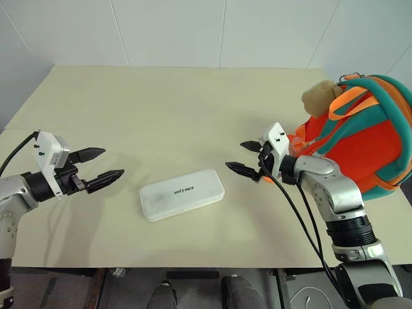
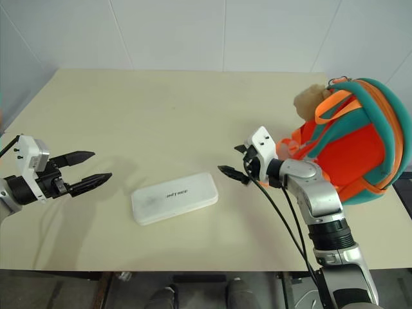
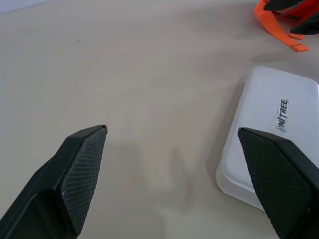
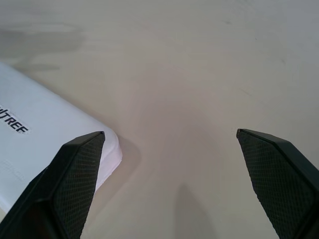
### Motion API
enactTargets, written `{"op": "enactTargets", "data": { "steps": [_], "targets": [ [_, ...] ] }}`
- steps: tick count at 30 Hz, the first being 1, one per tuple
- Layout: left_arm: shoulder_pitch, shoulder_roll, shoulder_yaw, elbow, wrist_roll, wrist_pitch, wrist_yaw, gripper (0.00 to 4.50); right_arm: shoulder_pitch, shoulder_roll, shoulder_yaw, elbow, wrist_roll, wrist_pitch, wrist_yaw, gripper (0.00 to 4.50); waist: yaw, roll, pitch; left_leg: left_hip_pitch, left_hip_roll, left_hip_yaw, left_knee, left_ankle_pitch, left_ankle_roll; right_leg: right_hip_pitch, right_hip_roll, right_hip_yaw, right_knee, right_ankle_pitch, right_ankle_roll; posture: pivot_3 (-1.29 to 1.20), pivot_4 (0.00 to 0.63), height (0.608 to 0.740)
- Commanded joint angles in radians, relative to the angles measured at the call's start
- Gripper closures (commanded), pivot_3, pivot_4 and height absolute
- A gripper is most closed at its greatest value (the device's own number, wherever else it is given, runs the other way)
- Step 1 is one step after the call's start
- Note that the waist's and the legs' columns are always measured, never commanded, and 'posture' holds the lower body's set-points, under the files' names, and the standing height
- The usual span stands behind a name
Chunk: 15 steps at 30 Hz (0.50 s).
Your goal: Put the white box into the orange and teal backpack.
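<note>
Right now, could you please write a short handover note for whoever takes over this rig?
Left gripper: open, empty, above the table, left of the white box.
Right gripper: open, empty, right of the box, in front of the orange and teal backpack.
Box: flat on the table between both grippers, untouched.
Backpack: at the table's right edge.
Done: nothing yet.
Left: grasp the box and put it into the backpack.

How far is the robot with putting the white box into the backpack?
Nothing looks done yet. The white box lies flat on the table, untouched, apart from the backpack at the table's right edge. In hand: the left gripper and right gripper hover open on either side of the box, empty. Left: grasp the box, carry it to the backpack and put it inside.
</note>
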Motion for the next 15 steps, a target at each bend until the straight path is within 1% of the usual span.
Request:
{"op": "enactTargets", "data": {
  "steps": [1,2,3,4,5,9,12,15],
  "targets": [
    [0.009,-0.004,0.048,-0.044,-0.009,-0.007,0.02,0.19,0.006,0.001,0.008,-0.061,0.001,0.007,-0.004,0.0,0.002,0.0,0.0,0.0,0.0,0.0,0.0,0.0,0.0,0.0,0.0,0.0,0.0,0.0,0.0,0.0,0.15,0.74],
    [0.012,-0.016,0.052,-0.054,-0.011,-0.005,0.039,0.39,0.005,-0.008,0.021,-0.055,-0.003,0.017,0.007,0.0,0.003,0.0,0.0,0.0,0.0,0.0,0.0,0.0,0.0,0.0,0.0,0.0,0.0,0.0,0.0,0.0,0.15,0.74],
    [0.023,-0.019,0.052,-0.07,-0.015,0.009,0.048,0.59,0.001,-0.015,0.029,-0.046,-0.013,0.021,0.007,0.41,0.003,0.0,0.0,0.0,0.0,0.0,0.0,0.0,0.0,0.0,0.0,0.0,0.0,0.0,0.0,0.0,0.15,0.74],
    [0.03,-0.021,0.053,-0.082,-0.017,0.02,0.052,0.93,-0.003,-0.018,0.033,-0.04,-0.019,0.023,0.005,0.7,0.003,0.0,0.0,0.0,0.0,0.0,0.0,0.0,0.0,0.0,0.0,0.0,0.0,0.0,0.0,0.0,0.15,0.74],
    [0.031,-0.026,0.056,-0.087,-0.024,0.034,0.063,1.17,-0.012,-0.017,0.028,-0.031,-0.021,0.025,-0.002,0.94,0.002,0.0,0.0,0.0,0.0,0.0,0.0,0.0,0.0,0.0,0.0,0.0,0.0,0.0,0.0,0.0,0.15,0.74],
    [0.04,-0.028,0.06,-0.071,-0.017,0.033,0.063,2.55,-0.018,-0.001,0.028,-0.028,-0.028,0.025,-0.018,2.41,0.003,0.0,0.0,0.0,0.0,0.0,0.0,0.0,0.0,0.0,0.0,0.0,0.001,0.0,0.0,0.0,0.15,0.74],
    [0.062,-0.026,0.063,-0.08,-0.023,0.073,0.074,3.49,-0.018,-0.001,0.04,0.001,-0.05,0.009,-0.022,3.48,0.0,0.0,0.0,0.0,0.0,0.0,0.0,0.0,0.0,0.0,0.0,0.001,0.0,0.0,0.0,0.0,0.15,0.74],
    [0.104,-0.017,0.059,-0.082,-0.03,0.108,0.049,4.45,-0.028,0.006,0.061,0.052,-0.093,-0.016,-0.041,4.5,-0.004,0.0,0.0,0.0,0.0,0.0,0.0,0.0,0.0,0.0,0.0,0.001,0.0,0.0,0.0,0.0,0.15,0.74]
  ]
}}
